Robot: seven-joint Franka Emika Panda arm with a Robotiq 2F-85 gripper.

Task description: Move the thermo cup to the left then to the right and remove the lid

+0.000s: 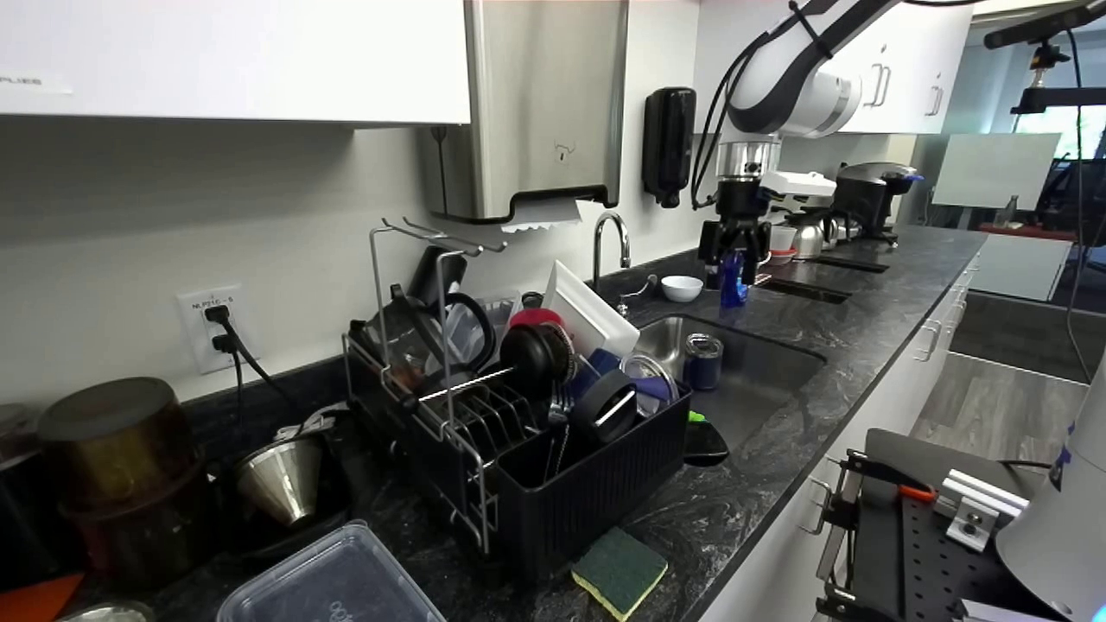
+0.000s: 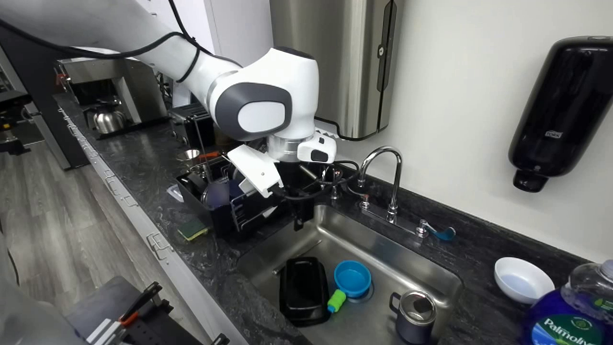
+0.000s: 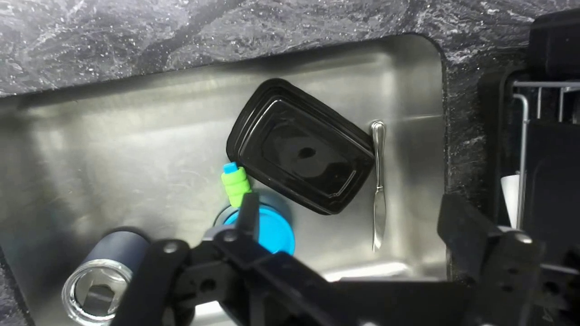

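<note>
The wrist view is showing the end effector [image 3: 351, 222] spread wide, which is hard to judge elsewhere. The navy cup [image 2: 414, 328] is standing in the sink [image 3: 136, 149], its handle [image 2: 391, 304] showing only in an exterior view.

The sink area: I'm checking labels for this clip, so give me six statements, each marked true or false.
The thermo cup stands upright in the sink. True.
The thermo cup's top is uncovered. False: a clear lid is on it.
The hand is open. True.
The hand grips the thermo cup. False: it holds nothing.
The sink holds no cutlery. False: a table knife lies in it, beside a rectangular black container.
A scrub sponge lies on the countertop. True.
</note>
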